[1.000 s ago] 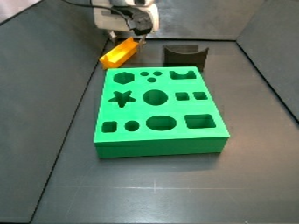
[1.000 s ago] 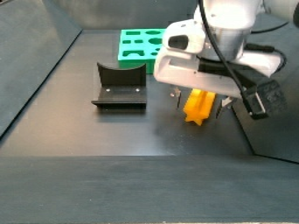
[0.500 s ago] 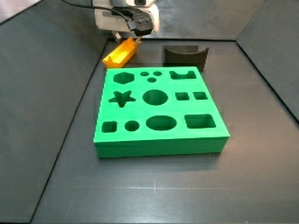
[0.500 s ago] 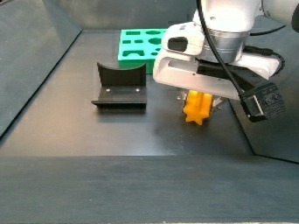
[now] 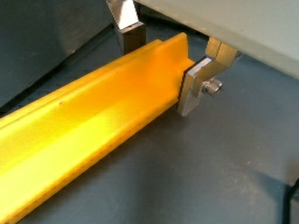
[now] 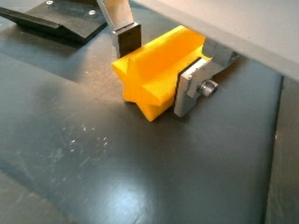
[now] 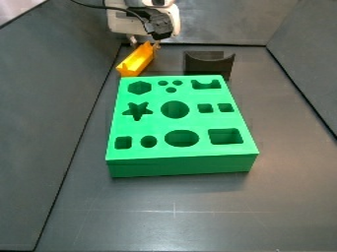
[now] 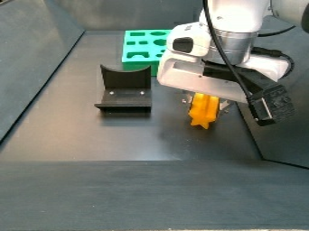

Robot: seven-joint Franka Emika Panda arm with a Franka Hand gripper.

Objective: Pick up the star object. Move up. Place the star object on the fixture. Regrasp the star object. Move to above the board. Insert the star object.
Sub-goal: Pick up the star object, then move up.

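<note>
The star object (image 8: 205,110) is a long orange-yellow prism lying on the dark floor, left of the board's far end in a side view (image 7: 133,58). My gripper (image 8: 205,97) stands over it with a finger on each side, near one end. In both wrist views the bar (image 5: 105,114) runs between the fingers and its star-shaped end shows (image 6: 156,70) in the second. One finger plate (image 6: 193,87) lies against its side. The other finger (image 6: 125,39) lies against the other side. The jaws are closed on the bar. The fixture (image 8: 123,88) and the green board (image 7: 178,126) stand apart from the gripper.
The fixture also shows behind the board (image 7: 208,63) and at the edge of a wrist view (image 6: 52,19). Dark walls (image 8: 36,63) (image 8: 284,135) enclose the floor on all sides, and one stands close beside the gripper.
The gripper has closed its jaws on the star object, then stayed still. The star object has barely shifted on the floor.
</note>
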